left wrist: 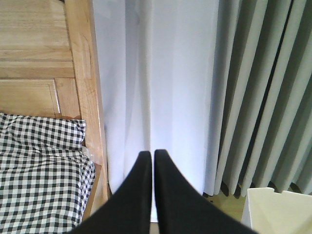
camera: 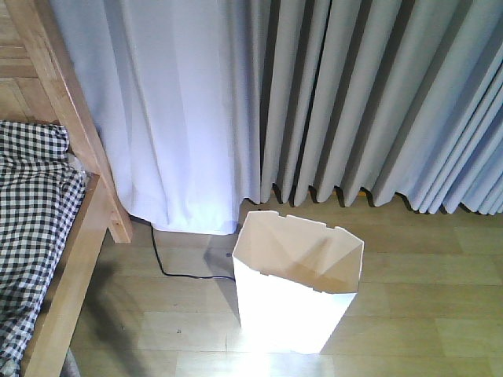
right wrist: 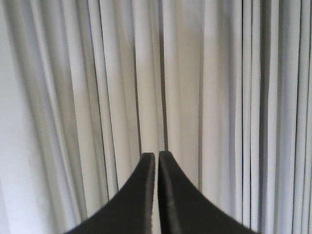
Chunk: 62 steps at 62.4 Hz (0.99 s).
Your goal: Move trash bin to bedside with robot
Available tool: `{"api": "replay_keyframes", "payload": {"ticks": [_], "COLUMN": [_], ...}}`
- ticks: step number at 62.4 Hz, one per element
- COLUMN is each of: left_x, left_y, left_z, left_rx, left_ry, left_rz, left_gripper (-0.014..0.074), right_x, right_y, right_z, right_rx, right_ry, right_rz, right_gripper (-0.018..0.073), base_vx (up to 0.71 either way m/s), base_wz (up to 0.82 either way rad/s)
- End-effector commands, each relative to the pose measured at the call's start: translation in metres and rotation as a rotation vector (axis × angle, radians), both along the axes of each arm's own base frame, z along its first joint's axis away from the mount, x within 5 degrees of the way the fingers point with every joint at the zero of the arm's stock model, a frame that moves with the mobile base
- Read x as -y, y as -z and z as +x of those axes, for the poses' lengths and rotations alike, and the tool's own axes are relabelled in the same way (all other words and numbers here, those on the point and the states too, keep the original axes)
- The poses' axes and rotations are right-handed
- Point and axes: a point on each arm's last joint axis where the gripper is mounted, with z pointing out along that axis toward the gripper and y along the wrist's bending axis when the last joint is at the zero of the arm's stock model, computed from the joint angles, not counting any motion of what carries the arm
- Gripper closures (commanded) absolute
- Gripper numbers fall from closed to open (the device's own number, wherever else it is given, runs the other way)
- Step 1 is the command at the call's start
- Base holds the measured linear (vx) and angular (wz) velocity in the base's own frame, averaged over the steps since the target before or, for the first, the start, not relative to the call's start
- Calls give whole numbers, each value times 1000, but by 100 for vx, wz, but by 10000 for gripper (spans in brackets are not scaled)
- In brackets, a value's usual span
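A white plastic trash bin [camera: 295, 294] stands upright on the pale wood-plank floor [camera: 424, 314], its angular, notched rim open to the camera and its cream interior holding nothing that can be seen. Behind it, long grey pleated curtains [camera: 369, 102] fall to the floor, with a paler sheer panel [camera: 169, 118] to their left. A black cable [camera: 177, 271] trails across the planks from the foot of the sheer panel toward the bin's left side.

At the left edge of the front view stands the bed [camera: 75, 259], its light brown wooden post rising at a slant and its side rail running down the frame; black-and-white gingham bedding [camera: 27, 228] lies inside the rail. The bin sits apart from the bed, with bare floor and the cable between them.

In the left wrist view, the left gripper [left wrist: 152, 157] shows two black fingers pressed nearly together with only a thin slit between them, clamped on nothing. It points at the sheer panel, the bed post and gingham to its left, while a corner of the bin's rim [left wrist: 278, 202] shows at lower right, well clear of the fingertips.

In the right wrist view, the right gripper [right wrist: 157, 157] is likewise drawn together and empty, facing only curtain pleats; the bin does not appear there.
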Motion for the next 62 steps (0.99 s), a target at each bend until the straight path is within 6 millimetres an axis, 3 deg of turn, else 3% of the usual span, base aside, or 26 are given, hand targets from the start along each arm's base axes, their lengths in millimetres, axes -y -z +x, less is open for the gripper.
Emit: {"api": "replay_keyframes", "payload": {"ticks": [1, 26, 38, 50, 62], "left_x": [0, 0, 0, 0, 0], "left_y": [3, 3, 3, 3, 3], "left_z": [1, 1, 1, 1, 1], "left_rx": [53, 53, 53, 53, 53], "left_ry": [4, 4, 4, 4, 4], "left_rz": [-14, -14, -14, -14, -14], "left_gripper": [602, 602, 602, 602, 602], "right_x": [-2, 4, -5, -7, -12], "right_y": [-9, -8, -11, -15, -9], "right_z": [0, -1, 0, -1, 0], "right_rx": [22, 9, 34, 87, 20], "right_ry": [-21, 45, -42, -73, -132], "right_rz": [22, 14, -82, -11, -74], "right_gripper": [570, 570, 570, 570, 570], "base_vx": [0, 0, 0, 0, 0], "base_wz": [0, 0, 0, 0, 0]}}
